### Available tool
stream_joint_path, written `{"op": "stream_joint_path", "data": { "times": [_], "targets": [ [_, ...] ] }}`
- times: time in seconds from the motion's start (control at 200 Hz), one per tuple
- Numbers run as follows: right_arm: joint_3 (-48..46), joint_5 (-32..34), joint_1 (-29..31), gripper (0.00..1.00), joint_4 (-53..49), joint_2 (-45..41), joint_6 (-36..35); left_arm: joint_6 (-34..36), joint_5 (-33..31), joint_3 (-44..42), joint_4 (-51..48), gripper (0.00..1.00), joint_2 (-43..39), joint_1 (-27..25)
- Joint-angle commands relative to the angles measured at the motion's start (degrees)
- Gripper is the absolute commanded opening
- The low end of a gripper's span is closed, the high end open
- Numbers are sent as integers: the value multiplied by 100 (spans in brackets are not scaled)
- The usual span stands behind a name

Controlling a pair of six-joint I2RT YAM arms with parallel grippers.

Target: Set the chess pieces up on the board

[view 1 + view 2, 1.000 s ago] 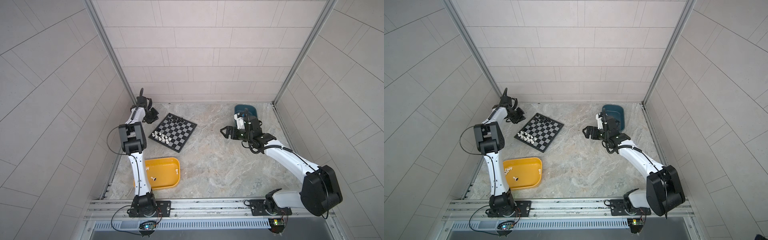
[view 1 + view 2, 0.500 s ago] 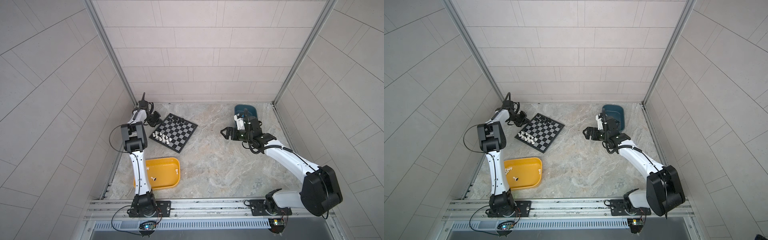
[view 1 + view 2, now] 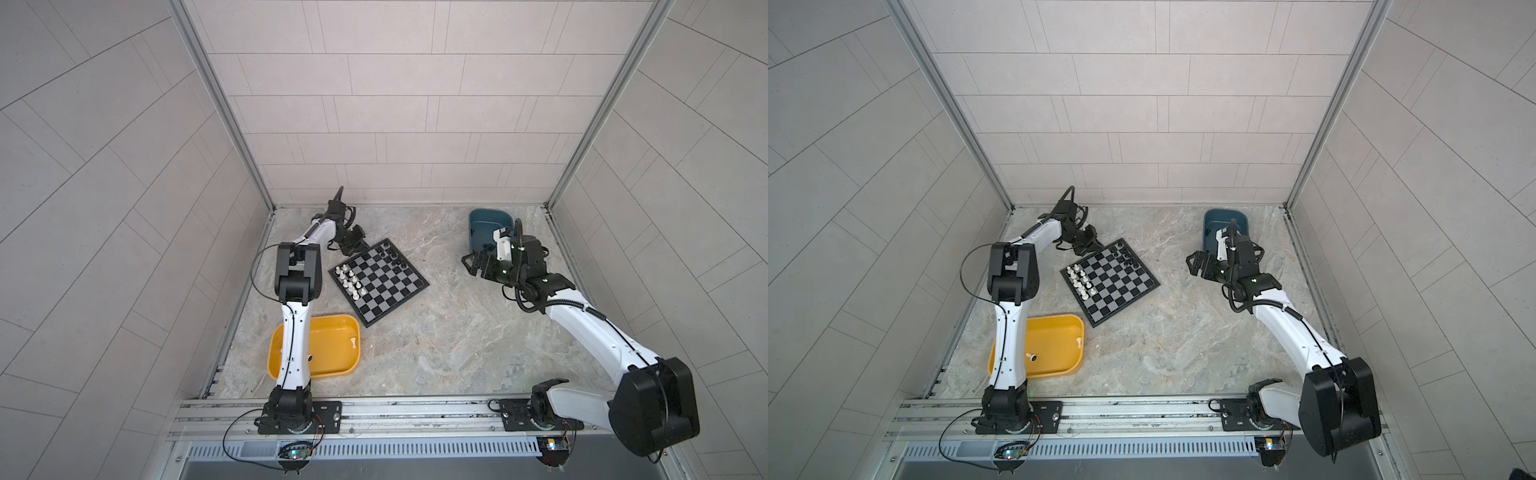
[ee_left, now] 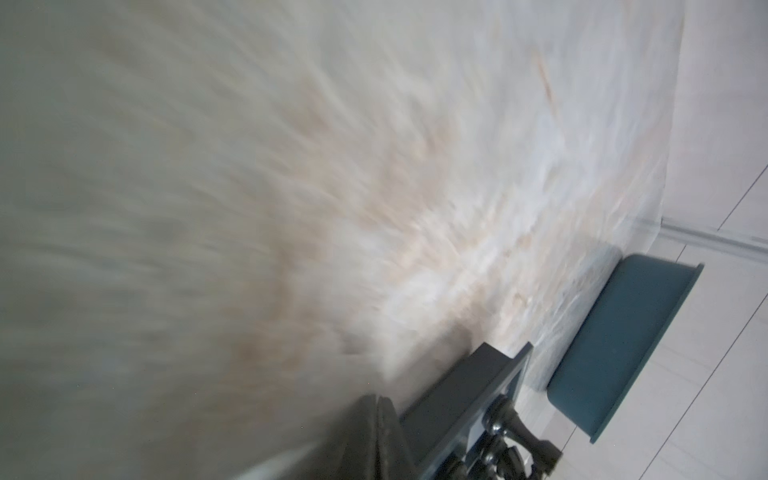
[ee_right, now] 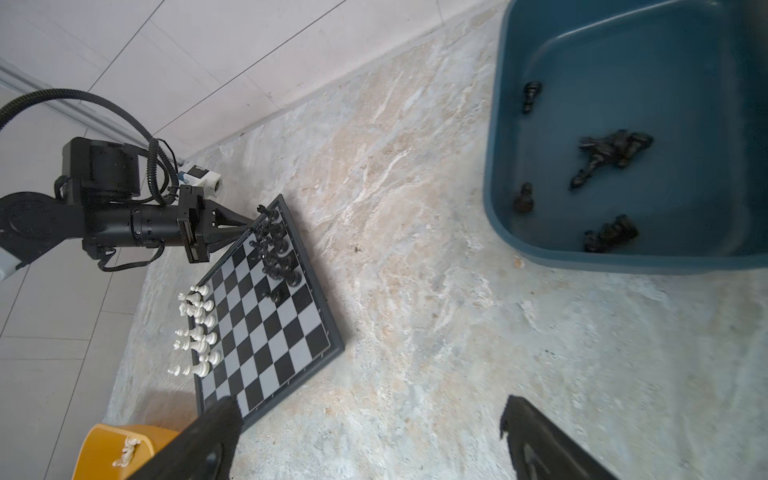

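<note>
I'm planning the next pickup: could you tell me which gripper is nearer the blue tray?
Right. The right gripper is open just beside the blue tray; the left gripper is shut by the chessboard's far corner.

One board point(image 3: 390, 291), one yellow tray point(image 3: 332, 349), one teal tray point(image 3: 482, 224).

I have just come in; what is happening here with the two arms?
Two robot arms are setting up chess. The board holds white pieces along one edge and black pieces along the opposite edge. The left gripper is shut at the board's far corner, beside the black pieces; whether it pinches one is unclear. The right gripper hangs open and empty near the teal tray, where several loose black pieces lie. At least two loose white pieces lie in the yellow tray.
</note>
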Motion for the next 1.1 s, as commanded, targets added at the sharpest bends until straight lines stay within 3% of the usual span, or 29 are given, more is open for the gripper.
{"op": "stream_joint_path", "data": {
  "times": [0.0, 0.2, 0.37, 0.445, 0.505, 0.605, 0.726, 0.891, 1.091],
  "targets": [
    [-171, 97, -139, 100, -247, -298, 102, -216, 136, 180, -95, 4, 130, -472],
    [-298, 242, -154, 100, -422, -538, 49, -283, 45, 1264, -605, 4, 301, -986],
    [-341, 317, -107, 100, -574, -480, -169, 114, -863, 1505, -1116, 4, -718, -856],
    [-397, 275, -79, 100, -499, -389, -185, 196, -1248, 898, -1151, 4, -1549, -667],
    [-430, 223, -37, 99, -417, -259, -182, 130, -1566, -55, -991, 4, -2360, -412],
    [-477, 138, 61, 99, -169, -16, -90, -259, -1541, -1883, -660, 2, -3632, 277],
    [-511, -61, 141, 100, 241, 384, -24, -66, -1541, -3346, -901, 1, -4527, 964],
    [-288, -500, 181, 99, 475, 1213, 171, 304, -1294, -4208, -838, 1, -4569, 1318],
    [-45, -916, 191, 95, 458, 1910, 130, 181, -1125, -4280, -414, 0, -3861, 1004]
  ]
}}
